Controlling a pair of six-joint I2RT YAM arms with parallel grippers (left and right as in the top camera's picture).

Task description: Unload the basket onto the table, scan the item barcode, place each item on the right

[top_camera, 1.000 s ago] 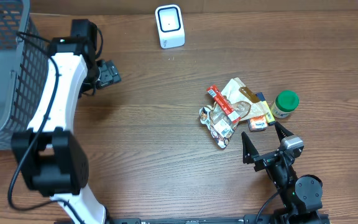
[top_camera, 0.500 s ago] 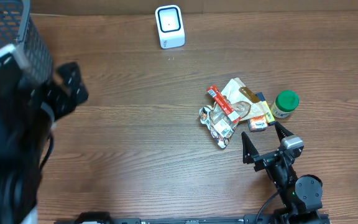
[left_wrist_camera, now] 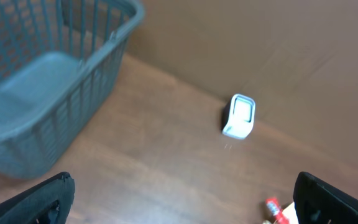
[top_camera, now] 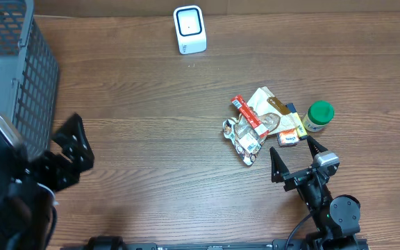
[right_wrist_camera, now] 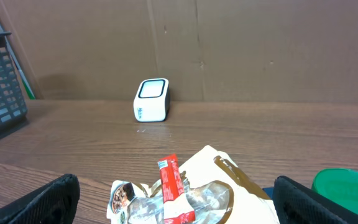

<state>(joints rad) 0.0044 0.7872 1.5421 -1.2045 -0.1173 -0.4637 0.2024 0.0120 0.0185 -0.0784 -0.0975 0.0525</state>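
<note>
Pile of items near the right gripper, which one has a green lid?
The small jar at the pile's right end; the packets beside it are flat wrappers without lids.

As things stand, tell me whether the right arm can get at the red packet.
Probably yes. The right arm sits close to the pile, jaws open toward it, and the red packet lies on top, nothing covering it.

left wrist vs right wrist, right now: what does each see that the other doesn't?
Left wrist only: the floor of the basket, plus the open left gripper. Right wrist only: green-lidded jar, plus the open right gripper. Both: white scanner, red packet, some basket wall.
</note>
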